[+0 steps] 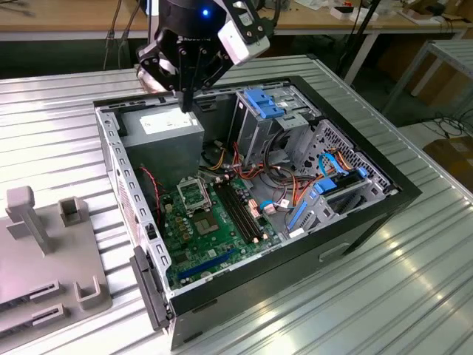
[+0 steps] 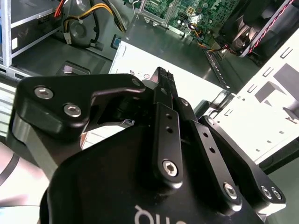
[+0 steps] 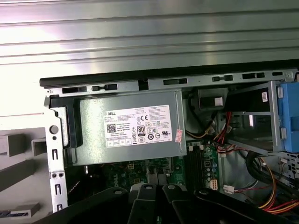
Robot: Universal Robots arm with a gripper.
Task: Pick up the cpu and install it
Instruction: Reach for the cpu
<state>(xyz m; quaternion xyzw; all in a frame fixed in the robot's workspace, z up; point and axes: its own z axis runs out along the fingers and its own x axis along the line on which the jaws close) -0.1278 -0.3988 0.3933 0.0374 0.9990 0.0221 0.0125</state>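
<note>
The black metal gripper (image 2: pixel 161 75), jaws drawn together, hangs just above the grey box-shaped power supply (image 3: pixel 128 133) inside the open computer case (image 1: pixel 399 194); no cpu sits pinched between them.

Bright overhead light. Ribbed metal desk (image 1: pixel 414 296) streaked with glare around the computer case (image 1: pixel 281 292); in the first wrist view it washes white beyond the case. Case interior shadowed, motherboard (image 1: pixel 199 237) dim. Blue lamp (image 1: pixel 205 11) glows above the case.

Gripper (image 1: pixel 187 106) above power supply (image 1: pixel 164 129)
</note>
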